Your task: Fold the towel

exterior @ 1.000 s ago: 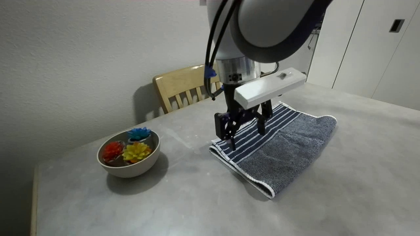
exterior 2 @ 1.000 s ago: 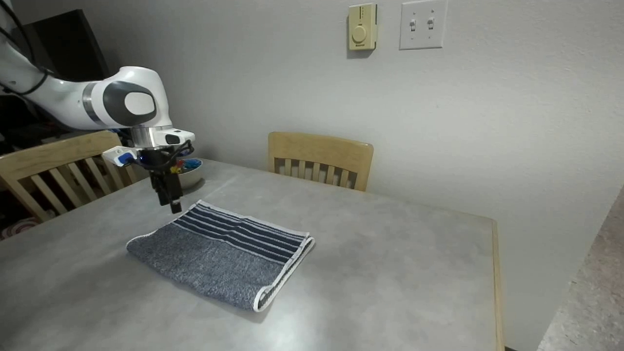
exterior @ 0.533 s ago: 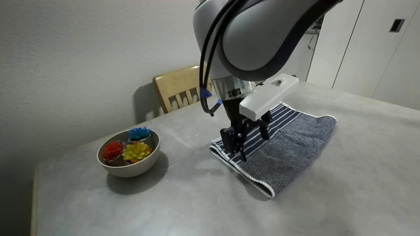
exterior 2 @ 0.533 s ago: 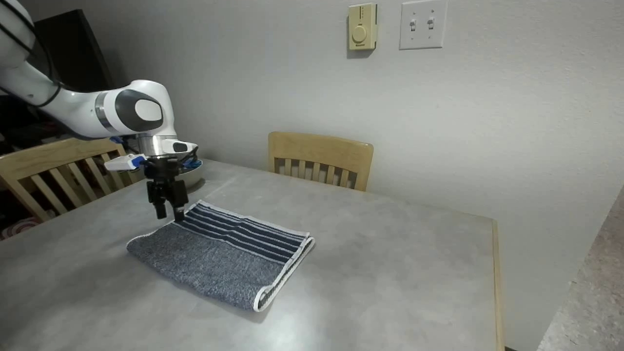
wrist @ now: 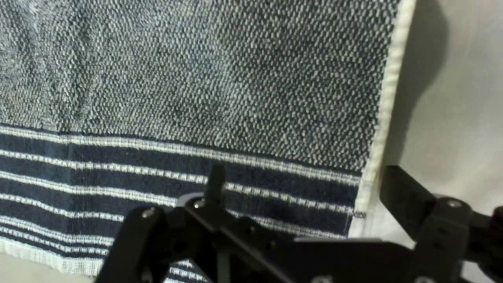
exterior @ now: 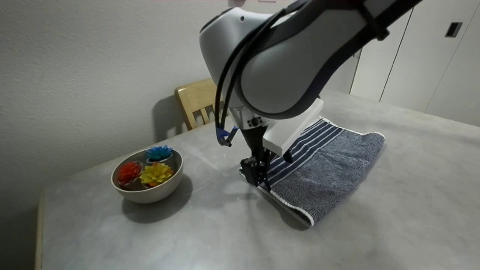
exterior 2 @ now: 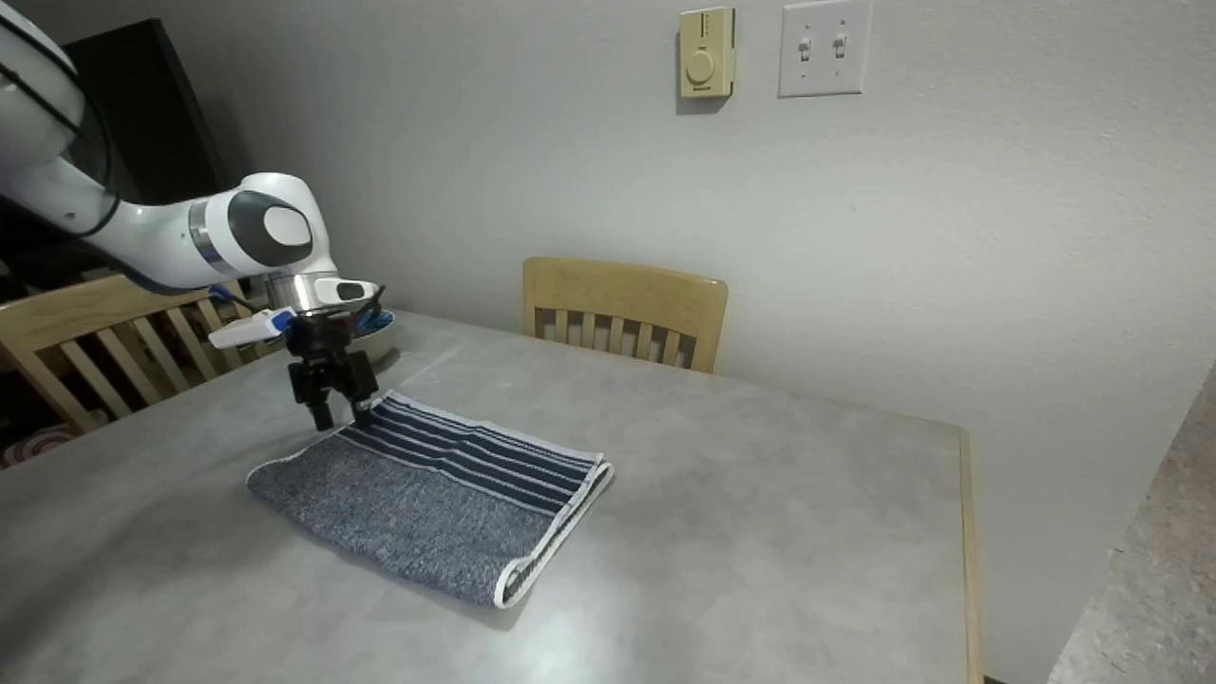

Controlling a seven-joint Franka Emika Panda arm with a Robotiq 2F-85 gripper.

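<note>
The towel lies on the table in both exterior views (exterior: 330, 165) (exterior 2: 418, 513), slate blue-grey with a white hem and a dark band of thin white stripes. It is doubled over; layers show along its short edge. It fills much of the wrist view (wrist: 235, 78). My gripper (exterior: 277, 171) is open and empty, pointing down at the towel's edge near the striped band; it also shows in an exterior view (exterior 2: 343, 418). In the wrist view my gripper (wrist: 305, 173) straddles the white hem: one finger is over the stripes, the other past the edge over the table. I cannot tell whether the fingertips touch.
A pale bowl (exterior: 148, 193) with red, yellow and blue artificial plants stands on the grey table (exterior: 210, 232); it is partly behind the gripper in an exterior view (exterior 2: 378, 342). Wooden chairs (exterior 2: 622, 285) stand at the table, with a wall behind.
My gripper has come down to the towel and shifted onto its white-hemmed edge by the stripes. It stays open. The towel and the bowl have not moved.
</note>
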